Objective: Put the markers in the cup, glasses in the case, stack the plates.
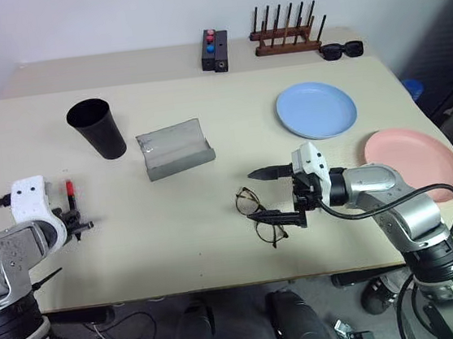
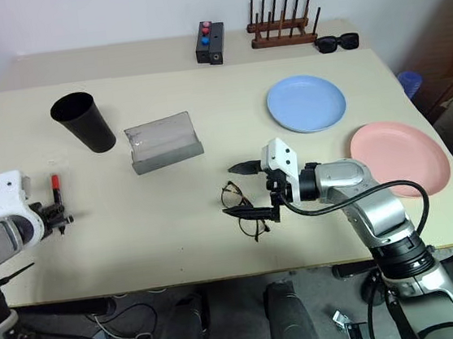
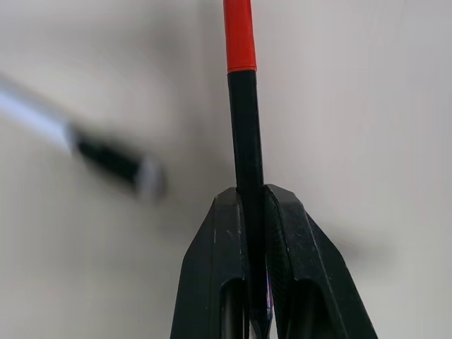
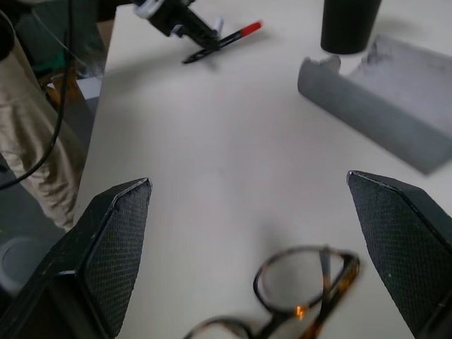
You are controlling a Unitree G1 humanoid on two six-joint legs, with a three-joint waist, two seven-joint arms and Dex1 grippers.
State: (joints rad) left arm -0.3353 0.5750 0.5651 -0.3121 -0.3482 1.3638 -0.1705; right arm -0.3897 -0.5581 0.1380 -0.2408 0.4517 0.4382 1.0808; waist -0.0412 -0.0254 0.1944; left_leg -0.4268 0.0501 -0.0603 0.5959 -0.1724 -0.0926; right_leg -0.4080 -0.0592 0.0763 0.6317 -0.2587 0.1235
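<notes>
Left fingers (image 3: 282,268) pinch the red-capped marker (image 3: 244,134); a blurred second marker (image 3: 106,159) lies beside.

We see a beige table (image 1: 219,244) carrying every item. On its left part stands the black cup (image 1: 96,128), and just beside it the grey case (image 1: 174,148) lies open. The glasses (image 1: 258,215) lie near the front edge, at the middle. On the right part lie two plates close together: the light blue plate (image 1: 316,109) farther back, the pink plate (image 1: 414,164) at the right edge. Along the back edge we find a small black box (image 1: 214,50), a wooden rack (image 1: 286,32) and black sunglasses (image 1: 340,49).
</notes>
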